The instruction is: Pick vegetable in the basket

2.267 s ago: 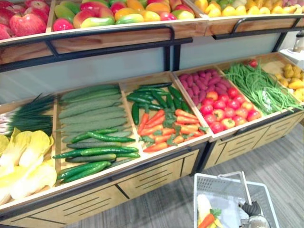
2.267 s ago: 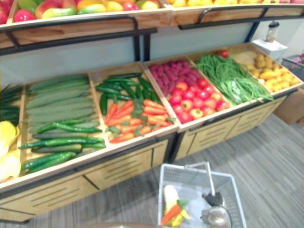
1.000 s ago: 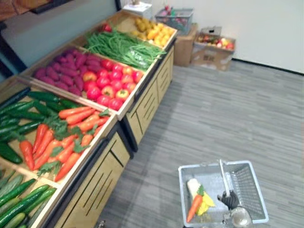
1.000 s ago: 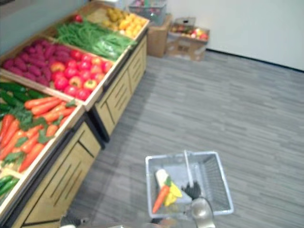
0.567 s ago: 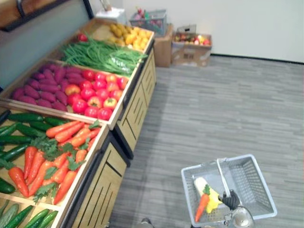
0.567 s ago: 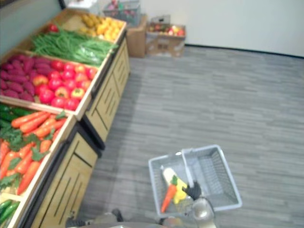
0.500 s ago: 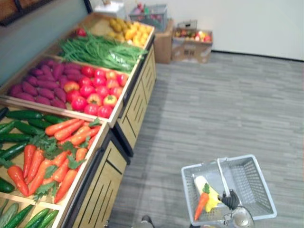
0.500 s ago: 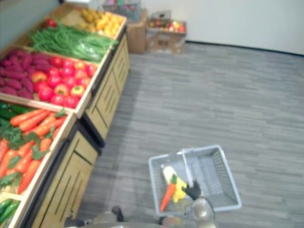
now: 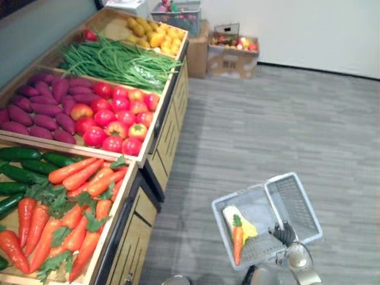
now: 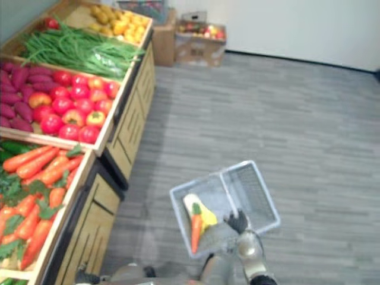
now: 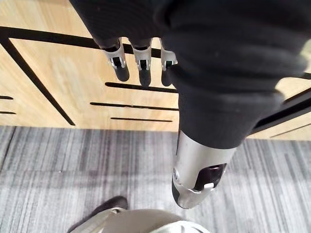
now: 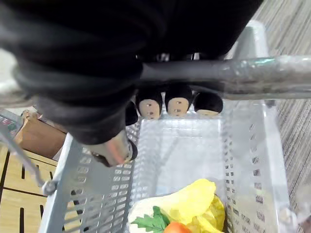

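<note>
Grey floor [image 9: 285, 119], one basket [image 9: 300, 199], right hand [image 9: 285, 233] curled round its handle [image 12: 218, 73], one carrot [image 9: 237, 244] inside, left hand [image 11: 144, 72] relaxed.

Grey striped carpet [image 9: 309, 119] runs back to a plain white wall [image 9: 309, 24]. A long stand of pale wood [image 9: 172, 113], its front panels cut with dark slots, lines the left side, with cardboard boxes [image 9: 234, 53] at its far end by the wall.

Grocery shop, seemingly: produce crates [image 9: 157, 122] (carrots [image 9: 77, 178], tomatoes [image 9: 113, 119]).
</note>
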